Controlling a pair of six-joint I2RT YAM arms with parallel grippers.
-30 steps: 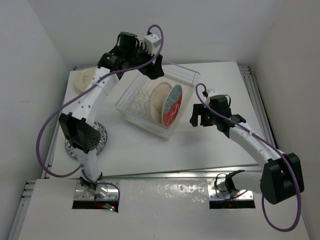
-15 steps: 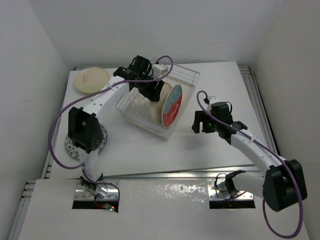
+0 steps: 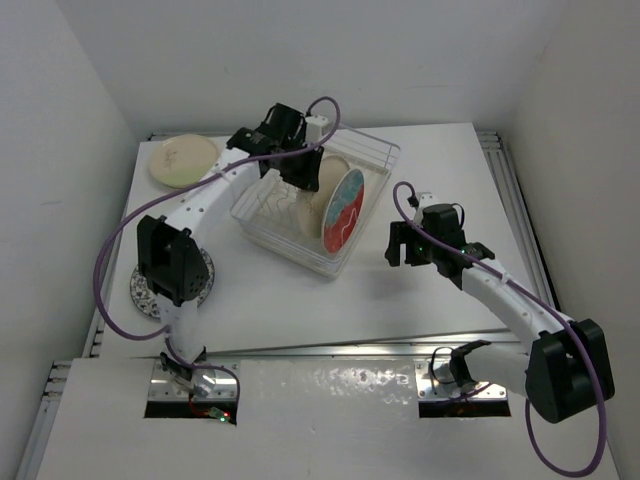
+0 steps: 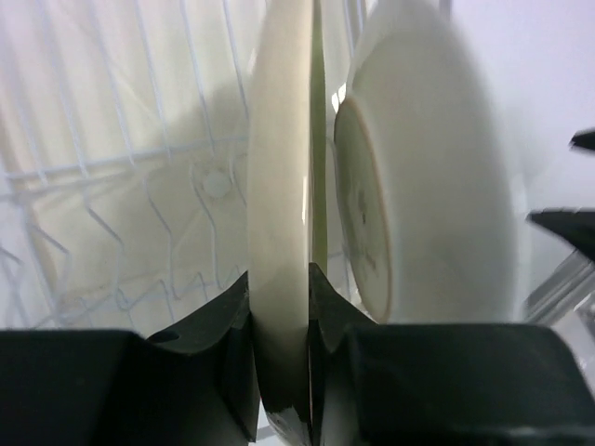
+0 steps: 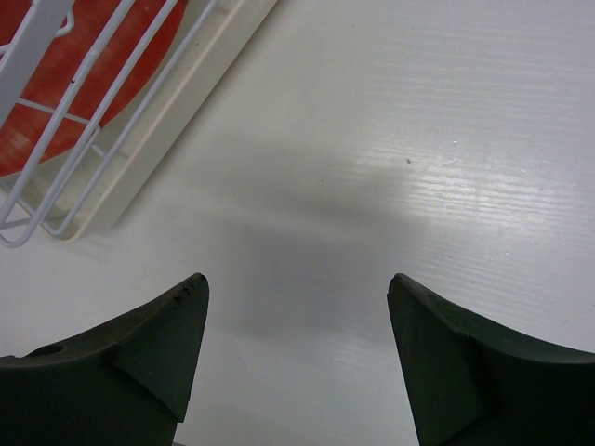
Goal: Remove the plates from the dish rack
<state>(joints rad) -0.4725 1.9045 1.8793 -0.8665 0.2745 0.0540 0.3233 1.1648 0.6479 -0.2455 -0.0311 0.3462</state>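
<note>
One dish rack point(image 3: 372, 152) and four plates are counted: cream plate point(image 4: 279, 186) and red-and-teal plate point(image 3: 343, 210) inside, pale plate point(image 3: 182, 158) and speckled plate point(image 3: 206, 272) outside.

You have a white table point(image 3: 300, 300) in front of you. The rack point(image 3: 290, 250) sits on it toward the far middle, turned at an angle. A cream plate point(image 3: 182, 158) lies flat at the far left corner, near the rack but apart from it. A patterned plate point(image 3: 204, 272) lies flat by the left edge, only partly visible.
</note>
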